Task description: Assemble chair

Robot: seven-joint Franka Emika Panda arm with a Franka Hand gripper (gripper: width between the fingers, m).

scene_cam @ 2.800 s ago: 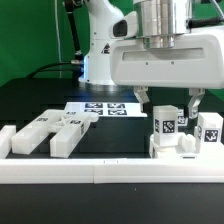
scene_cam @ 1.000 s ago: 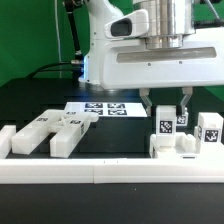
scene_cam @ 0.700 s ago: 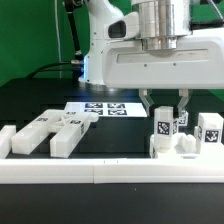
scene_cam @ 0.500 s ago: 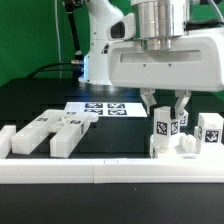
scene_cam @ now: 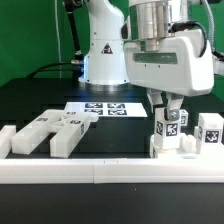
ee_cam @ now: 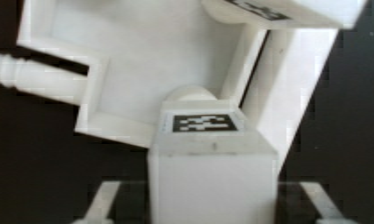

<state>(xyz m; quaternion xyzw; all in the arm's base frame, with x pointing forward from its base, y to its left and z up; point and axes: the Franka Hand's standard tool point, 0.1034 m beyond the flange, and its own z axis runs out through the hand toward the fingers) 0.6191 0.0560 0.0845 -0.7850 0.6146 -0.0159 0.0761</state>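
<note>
An upright white chair post (scene_cam: 170, 127) with a black-and-white tag stands on a low white chair piece (scene_cam: 160, 149) at the exterior view's right. My gripper (scene_cam: 171, 108) comes straight down on it, its two fingers against the post's sides, shut on the post. In the wrist view the post (ee_cam: 205, 150) fills the space between the fingers (ee_cam: 116, 198), its tag facing up. Beyond it lies a larger white chair piece (ee_cam: 148, 70) with a round peg (ee_cam: 24, 72). A second tagged block (scene_cam: 209, 132) stands just to the right of the held post.
Several loose white chair pieces (scene_cam: 50, 132) lie at the exterior view's left. The marker board (scene_cam: 105, 108) lies behind them, in front of the arm's base (scene_cam: 100, 60). A long low white rail (scene_cam: 100, 170) runs along the front edge.
The gripper closed in around the post, then its wrist turned about the vertical. The fingers now stand closer together as seen from outside, and the post's tag has shifted slightly left.
</note>
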